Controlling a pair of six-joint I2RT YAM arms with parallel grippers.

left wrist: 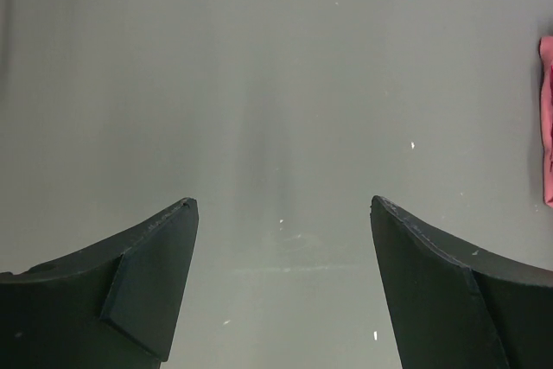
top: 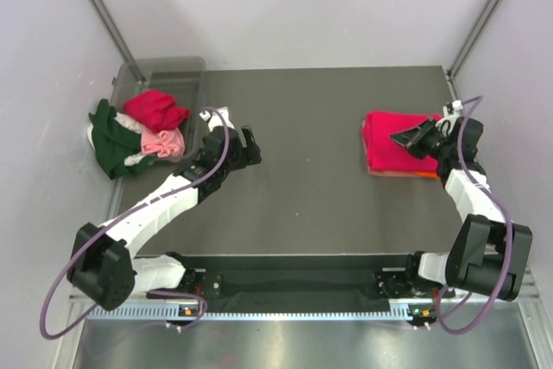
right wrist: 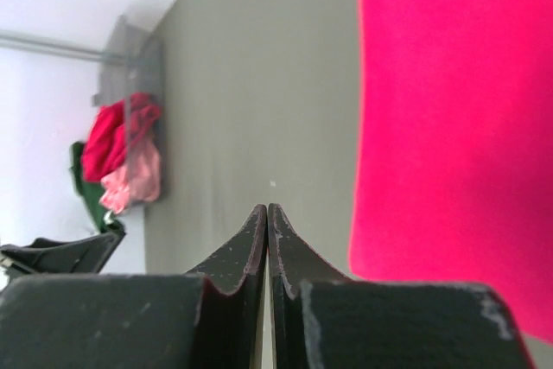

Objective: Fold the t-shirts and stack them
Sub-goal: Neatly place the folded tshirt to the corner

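Observation:
A folded crimson t-shirt (top: 386, 149) lies at the right of the table on an orange one, of which only an edge (top: 425, 176) shows. My right gripper (top: 396, 137) hovers over the crimson shirt, jaws shut with nothing between them. In the right wrist view its tips (right wrist: 268, 206) point across bare table, with the crimson shirt (right wrist: 449, 127) beside them on the right. More t-shirts are heaped at the far left: red (top: 155, 110), pale pink (top: 164, 142), cream (top: 130, 130) and dark green (top: 108, 143). My left gripper (top: 255, 148) is open over bare table (left wrist: 283, 202), right of that heap.
The heap sits in and spills over a clear grey plastic bin (top: 173, 68) at the table's far left corner. White walls and slanted metal posts close in both sides. The crimson shirt's edge (left wrist: 546, 118) shows at the right rim of the left wrist view.

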